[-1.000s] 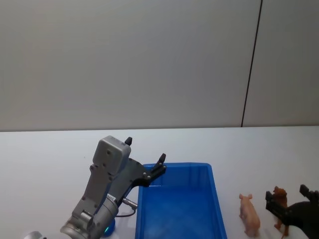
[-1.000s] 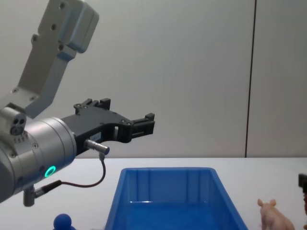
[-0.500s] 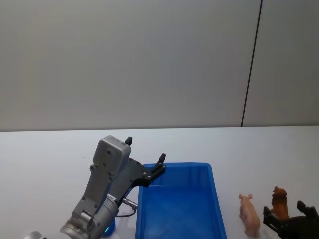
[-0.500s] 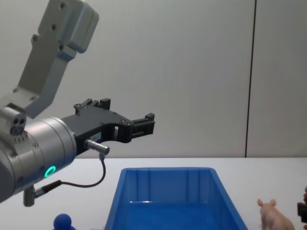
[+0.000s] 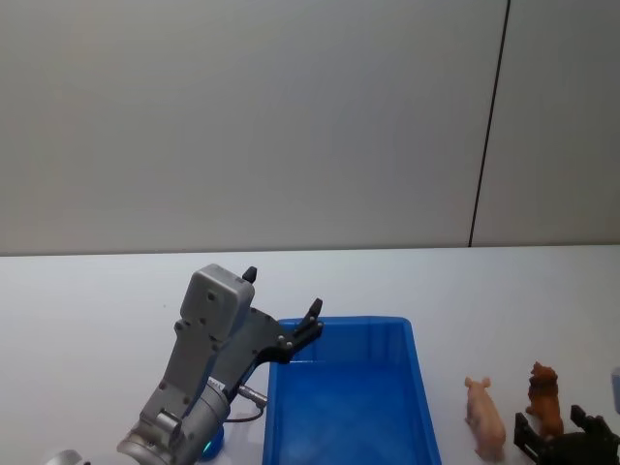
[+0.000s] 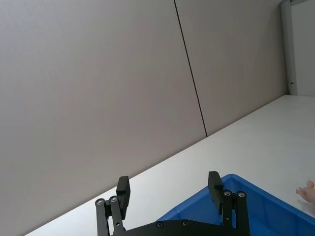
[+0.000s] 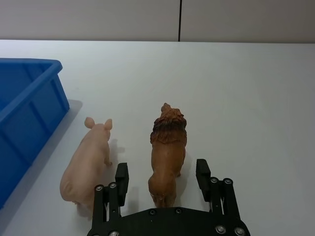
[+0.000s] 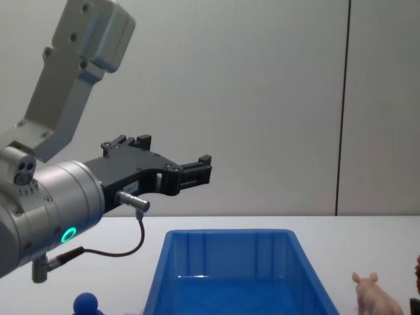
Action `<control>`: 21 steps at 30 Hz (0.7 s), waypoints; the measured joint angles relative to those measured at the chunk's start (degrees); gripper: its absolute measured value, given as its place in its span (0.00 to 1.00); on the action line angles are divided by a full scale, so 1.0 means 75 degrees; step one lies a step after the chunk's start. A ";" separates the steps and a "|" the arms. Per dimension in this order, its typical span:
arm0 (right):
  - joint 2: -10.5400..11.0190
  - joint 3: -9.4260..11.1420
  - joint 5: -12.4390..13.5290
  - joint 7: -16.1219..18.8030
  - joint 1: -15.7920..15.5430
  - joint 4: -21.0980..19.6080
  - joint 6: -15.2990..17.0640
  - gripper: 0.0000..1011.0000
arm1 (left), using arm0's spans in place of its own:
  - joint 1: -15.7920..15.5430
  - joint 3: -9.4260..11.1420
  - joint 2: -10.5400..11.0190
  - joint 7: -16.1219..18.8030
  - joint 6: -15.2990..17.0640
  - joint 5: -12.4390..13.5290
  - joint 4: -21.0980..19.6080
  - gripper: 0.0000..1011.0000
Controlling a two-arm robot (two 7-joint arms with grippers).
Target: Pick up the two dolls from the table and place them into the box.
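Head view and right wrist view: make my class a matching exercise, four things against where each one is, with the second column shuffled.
Things
1. pig
2. brown lion
3. blue box
4. left tool

Places
A. in the air by the box's far left corner
B. on the table, left of both toys
C. between the open fingers of the right tool
D. standing between the box and the lion

Pairs: 1-D, 2-C, 3-B, 4-A
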 joint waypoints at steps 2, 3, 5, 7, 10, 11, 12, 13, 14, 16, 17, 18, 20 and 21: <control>-0.0040 -0.0007 -0.0021 -0.0006 0.0046 0.0093 0.0008 0.81 | 0.0000 0.0000 0.0000 0.0000 0.0000 0.0000 0.0000 0.99; -0.0052 -0.0009 -0.0024 -0.0006 0.0060 0.0122 0.0010 0.80 | 0.0000 0.0000 0.0000 0.0000 0.0000 0.0000 0.0000 0.99; -0.0084 -0.0015 -0.0038 -0.0006 0.0099 0.0198 0.0017 0.75 | 0.0000 0.0000 0.0000 0.0000 0.0000 0.0000 0.0000 0.99; -0.0105 -0.0018 -0.0047 -0.0006 0.0124 0.0244 0.0019 0.68 | 0.0000 0.0000 0.0000 0.0000 0.0000 0.0000 0.0000 0.99; -0.0144 -0.0023 -0.0069 0.0003 0.0167 0.0314 0.0021 0.56 | 0.0000 0.0000 0.0000 0.0000 0.0000 0.0000 0.0000 0.99; -0.0151 -0.0024 -0.0075 0.0005 0.0173 0.0321 0.0021 0.56 | 0.0000 0.0000 0.0000 0.0000 0.0000 0.0000 0.0000 0.99; -0.0155 -0.0025 -0.0081 0.0007 0.0177 0.0324 0.0021 0.50 | 0.0000 0.0000 0.0000 0.0000 0.0000 0.0000 0.0000 0.99; -0.0159 -0.0025 -0.0086 0.0009 0.0180 0.0325 0.0021 0.48 | 0.0000 0.0000 0.0000 0.0000 0.0000 0.0000 0.0000 0.99; -0.0165 -0.0025 -0.0097 0.0009 0.0183 0.0326 0.0020 0.44 | 0.0000 0.0000 0.0000 0.0000 0.0000 0.0000 0.0000 0.99; -0.0173 -0.0026 -0.0117 0.0009 0.0183 0.0305 0.0012 0.38 | 0.0000 0.0000 0.0000 0.0000 0.0000 0.0000 0.0000 0.99; -0.0173 -0.0025 -0.0128 0.0008 0.0181 0.0288 0.0005 0.36 | 0.0000 0.0000 0.0000 0.0000 0.0000 0.0000 0.0000 0.99; -0.0173 -0.0025 -0.0128 0.0008 0.0181 0.0288 0.0005 0.33 | 0.0000 0.0000 0.0000 0.0000 0.0000 0.0000 0.0000 0.99; -0.0172 -0.0019 -0.0163 0.0000 0.0156 0.0177 -0.0027 0.30 | 0.0000 0.0000 0.0000 0.0000 0.0000 0.0000 0.0000 0.99; -0.0170 -0.0016 -0.0174 -0.0004 0.0148 0.0139 -0.0042 0.30 | 0.0000 0.0000 0.0000 0.0000 0.0000 0.0000 0.0000 0.99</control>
